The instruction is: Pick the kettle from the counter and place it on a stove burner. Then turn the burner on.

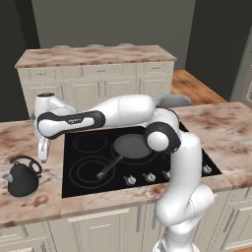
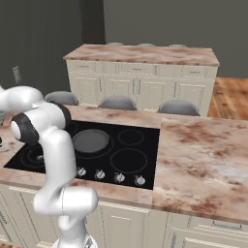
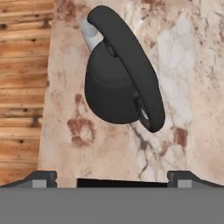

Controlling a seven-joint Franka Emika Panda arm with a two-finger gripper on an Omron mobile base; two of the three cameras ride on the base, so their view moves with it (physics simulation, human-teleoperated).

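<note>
The small dark kettle (image 1: 22, 178) stands upright on the marbled counter (image 1: 29, 135), left of the black cooktop. From the hand view I look down on the kettle (image 3: 113, 89); its arched handle runs across the top and the pale spout points to the upper left. My gripper (image 1: 43, 151) hangs just above and to the right of it, not touching. The gripper (image 3: 112, 177) is open, with nothing between its widely spaced fingertips. A mid-sized ringed stove burner (image 2: 128, 160) at the cooktop's front right is dark.
A grey long-handled frying pan (image 1: 132, 146) lies on a back ring zone. Several knobs (image 2: 118, 178) line the cooktop's front edge. Beyond the counter (image 3: 183, 65) edge by the kettle lies wooden floor (image 3: 22, 65). A second counter island (image 1: 93, 55) stands behind, with stools between.
</note>
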